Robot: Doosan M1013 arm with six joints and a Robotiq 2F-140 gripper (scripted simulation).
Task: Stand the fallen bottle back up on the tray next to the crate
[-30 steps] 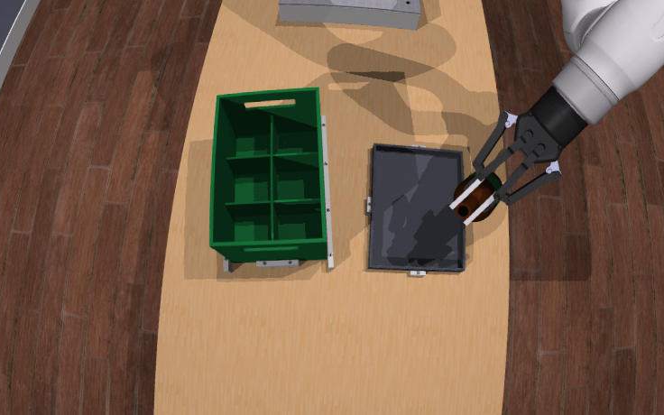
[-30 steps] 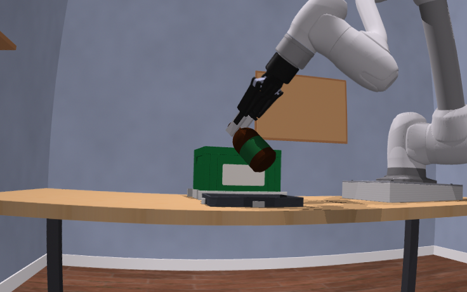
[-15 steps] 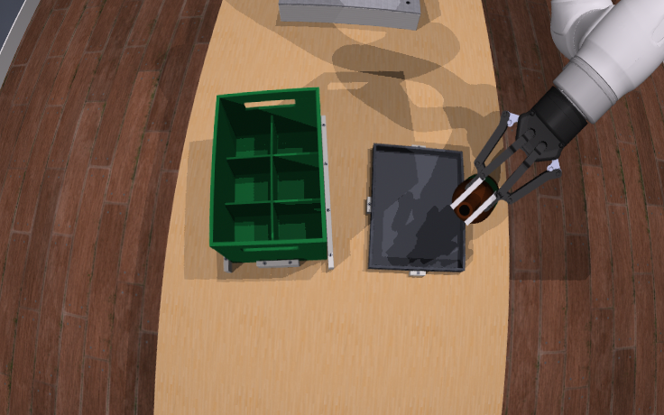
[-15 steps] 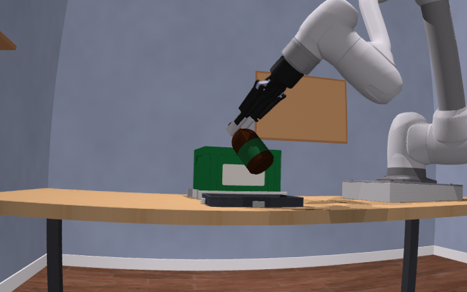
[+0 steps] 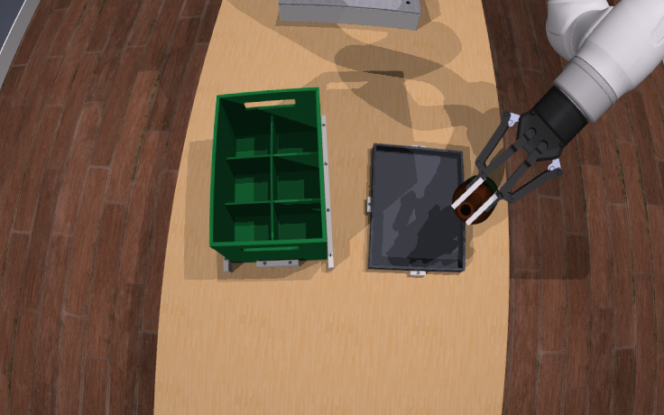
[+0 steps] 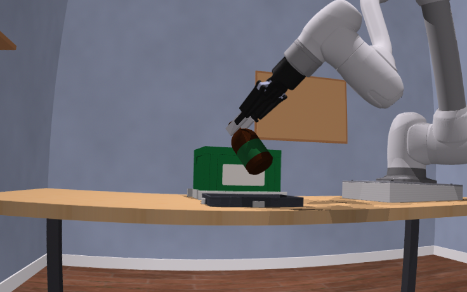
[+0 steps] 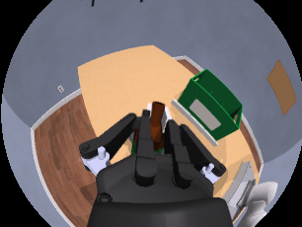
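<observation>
My gripper (image 5: 460, 215) (image 6: 234, 127) is shut on the neck of a brown bottle (image 5: 485, 198) (image 6: 254, 151) (image 7: 157, 112) with a green label. The bottle hangs in the air, tilted, its neck up toward the left and its base down toward the right in the exterior view. In the top view it shows over the right edge of the dark grey tray (image 5: 371, 232) (image 6: 224, 201). In the wrist view the fingers partly hide the bottle's body. The green crate (image 5: 268, 251) (image 6: 206, 170) (image 7: 209, 99) stands left of the tray in the top view, with no bottle showing in its compartments.
Light metal strips (image 5: 327, 221) stand along the crate's right side and front in the top view. Small light blocks (image 5: 417, 273) (image 6: 258, 204) sit against the tray's sides. The robot's grey base block (image 5: 350, 18) (image 6: 402, 191) is at the table's far end in the top view.
</observation>
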